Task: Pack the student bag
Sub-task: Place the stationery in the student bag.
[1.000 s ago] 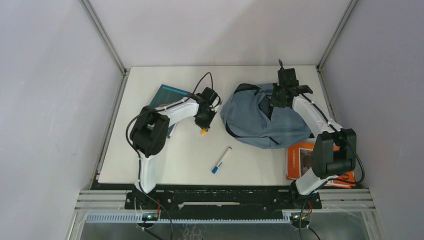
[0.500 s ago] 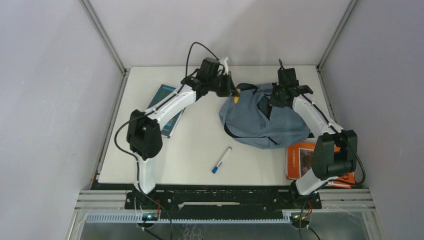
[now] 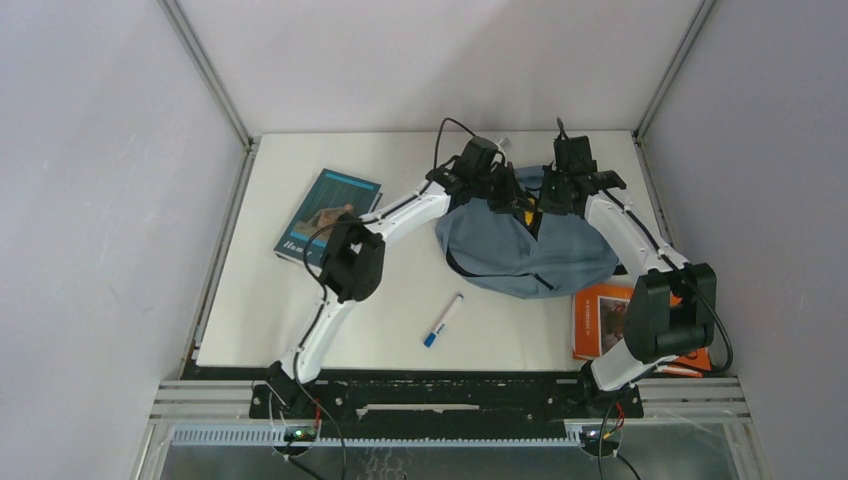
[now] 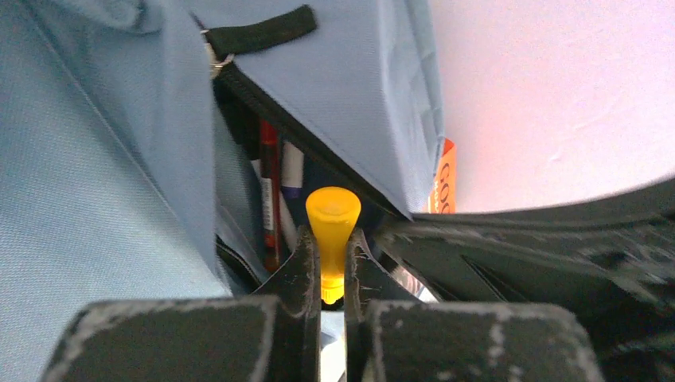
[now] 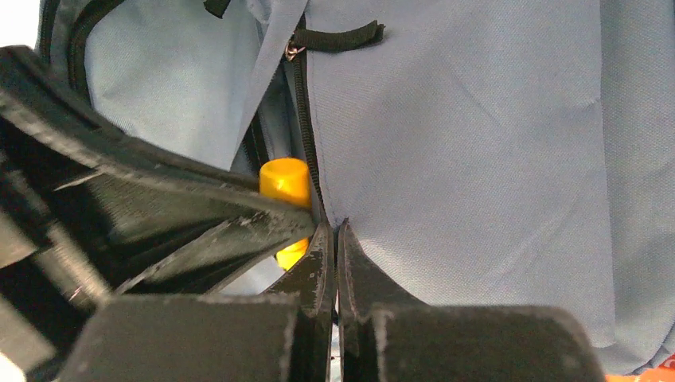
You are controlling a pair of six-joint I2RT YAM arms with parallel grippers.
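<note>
The student bag (image 3: 505,252), grey-blue fabric, lies at the back right of the table with its zipper opening gaping upward. My left gripper (image 3: 522,206) is over that opening, shut on a yellow-capped marker (image 4: 332,221) that points into the bag (image 4: 95,159). Several pens (image 4: 269,183) lie inside. My right gripper (image 3: 556,198) is shut on the bag's fabric edge (image 5: 477,159) beside the zipper, its fingertips (image 5: 322,239) pressed together. The yellow marker (image 5: 285,181) and the left gripper's black body also show in the right wrist view.
A white pen with a blue cap (image 3: 442,320) lies on the table in front of the bag. A teal book (image 3: 328,213) lies at the left. An orange book (image 3: 605,318) lies at the right front, by the right arm's base.
My left arm has swung right from beside the teal book to over the bag's opening, carrying the yellow marker. The right arm has stayed on the bag.
</note>
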